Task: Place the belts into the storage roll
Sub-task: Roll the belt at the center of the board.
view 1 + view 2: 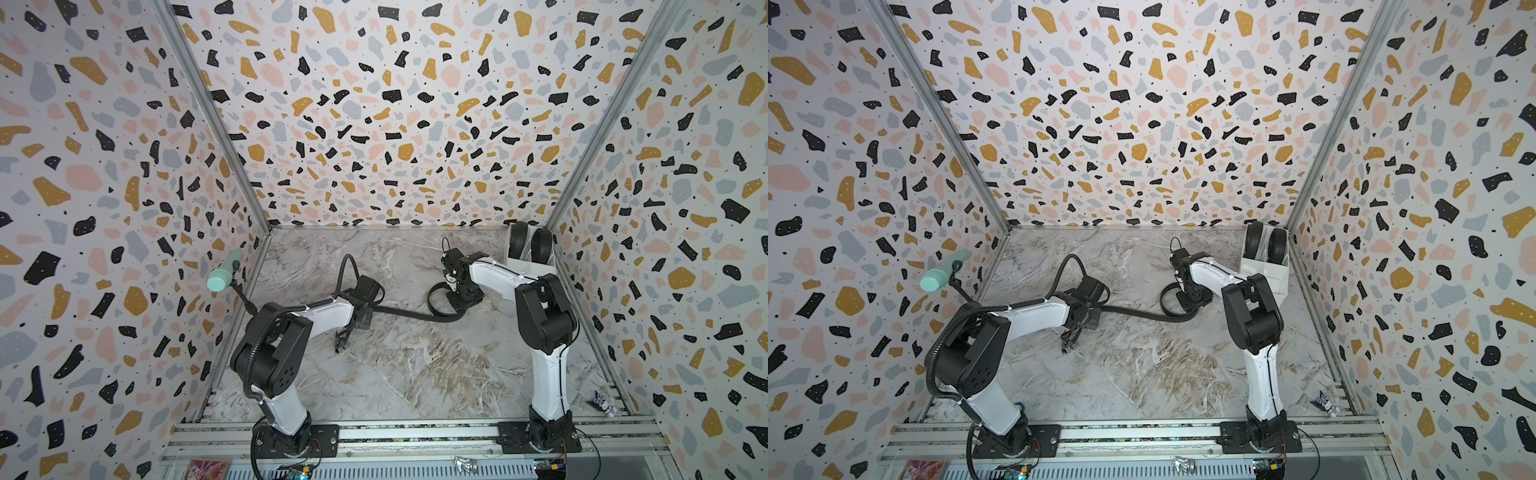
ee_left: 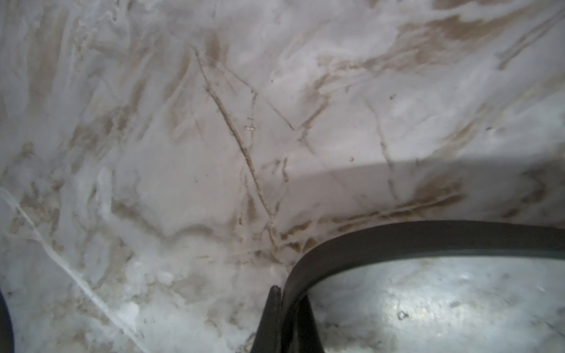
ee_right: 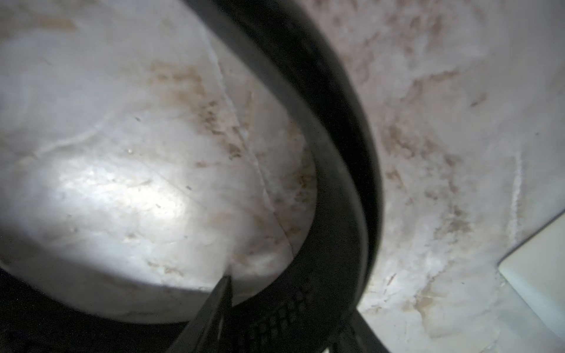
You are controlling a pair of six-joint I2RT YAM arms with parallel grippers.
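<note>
Two belts (image 1: 517,243) sit rolled in the box (image 1: 524,267); our left pincer (image 2: 287,295) clamps the third belt (image 1: 415,315); whether the right pincer (image 3: 287,299) grips, we cannot tell.

A marble-look tabletop (image 1: 415,374) is seen in both top views. A black belt (image 1: 411,314) is laid across the middle, looped at its rt end. A white box (image 1: 530,266) w/ two rolled belts (image 1: 518,241) inside is set in the far rt corner. A small crumpled scrap (image 1: 602,402) is left nr the front rt edge.
</note>
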